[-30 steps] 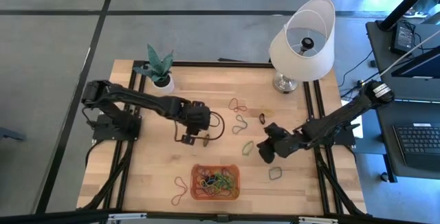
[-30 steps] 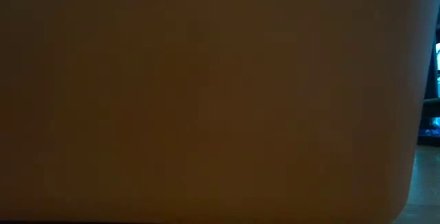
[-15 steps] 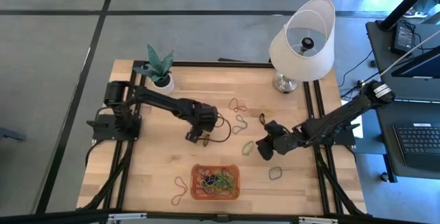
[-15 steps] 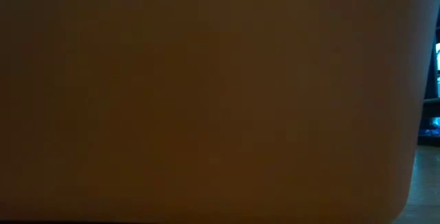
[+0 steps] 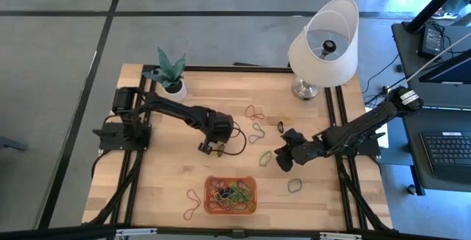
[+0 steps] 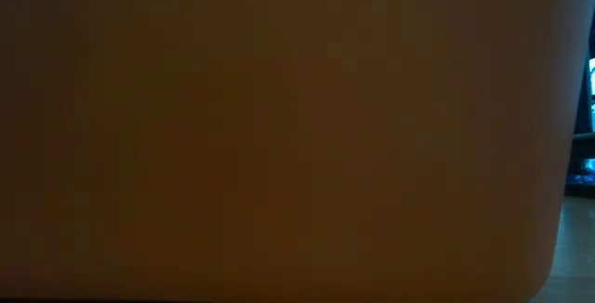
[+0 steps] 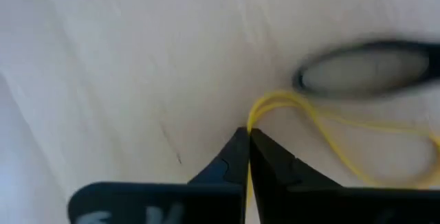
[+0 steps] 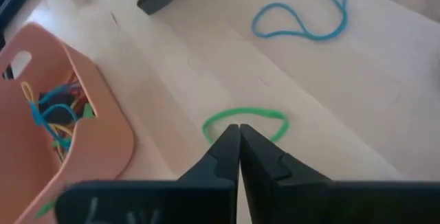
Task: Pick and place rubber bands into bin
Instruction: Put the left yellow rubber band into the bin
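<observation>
The orange bin sits near the table's near edge with several rubber bands in it; it also shows in the right wrist view. My left gripper is above the table's middle, shut on a yellow band; a dark band lies on the wood beyond. My right gripper is right of the middle, shut near a green band that lies flat on the wood. The bin's wall fills the low view. My left gripper pinches the yellow band at one end of its loop between the two fingertips; the rest of the loop trails away from the tips. My right gripper, slanting down from the table's right, is shut and empty, well above the wood near the green band. The band's far arc lies on the wood.
Loose bands lie at the table's middle, right of the bin and left of it. A white lamp stands at the far right, a white plant pot at the far left.
My left arm has come down, and its gripper has closed on the yellow band. My right gripper has hardly moved, still near the green band.
</observation>
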